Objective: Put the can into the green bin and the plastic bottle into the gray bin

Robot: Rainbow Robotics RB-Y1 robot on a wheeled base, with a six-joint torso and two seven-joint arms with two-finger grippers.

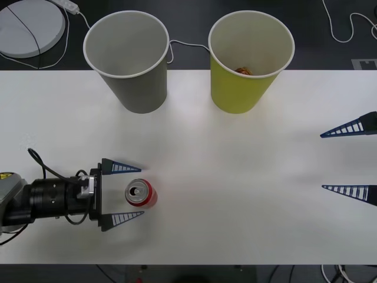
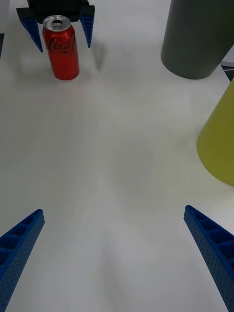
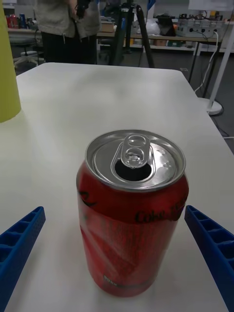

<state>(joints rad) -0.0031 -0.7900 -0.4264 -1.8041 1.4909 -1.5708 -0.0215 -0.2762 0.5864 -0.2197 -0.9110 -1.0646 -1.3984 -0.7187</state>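
The can (image 1: 140, 194) is seen upright on the white table (image 1: 235, 177), near the robot's left front, well apart from both bins. Its tab opening is punched through, so it is judged probably empty or part-full: light, thin-walled, easily dented, with smooth painted sides that could slip. A hold across the mid-body, with moderate squeeze, is judged best; the silver rim should be avoided.

The left gripper (image 1: 123, 193) is spread wide, one blue finger on either side of the can, neither touching. In the left wrist view the can (image 3: 132, 214) sits right of centre, close to the right-hand finger, with clear table on its left.

The right gripper (image 1: 351, 159) is held wide open at the table's right edge, idle.

The gray bin (image 1: 127, 59) and green bin (image 1: 250, 59) stand at the far side, side by side. Something brownish is glimpsed in the green bin; it cannot be identified.
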